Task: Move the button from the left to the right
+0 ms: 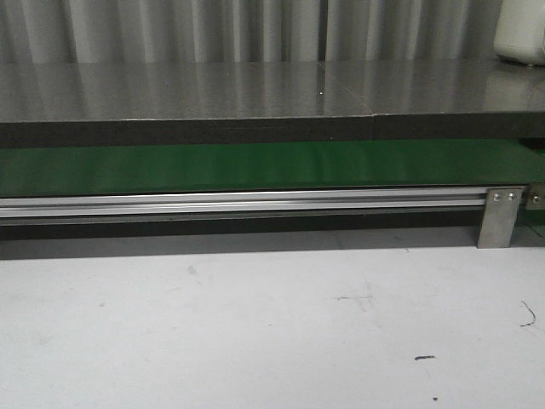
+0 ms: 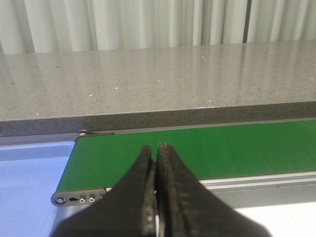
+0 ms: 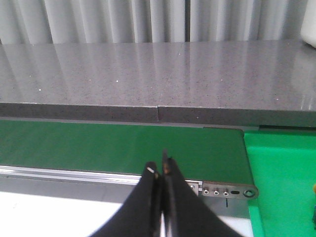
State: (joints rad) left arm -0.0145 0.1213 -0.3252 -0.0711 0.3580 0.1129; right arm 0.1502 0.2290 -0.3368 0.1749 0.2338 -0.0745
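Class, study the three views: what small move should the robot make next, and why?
Probably wait, or open the left end effector above the green conveyor belt. Both it and the right end effector are shut and empty, and no button shows in any view, so nothing can be picked yet.

Scuffed white tabletop (image 1: pixel 255 332), long green conveyor belt (image 1: pixel 255 168) on aluminium rail (image 1: pixel 238 203) along its far edge, small dark scraps (image 1: pixel 424 357) near right

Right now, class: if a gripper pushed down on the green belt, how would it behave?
The green belt looks thin yet stretched flat along its metal rail, so probably slight give, not floppy. Its sheen suggests a smooth, perhaps slippery surface.
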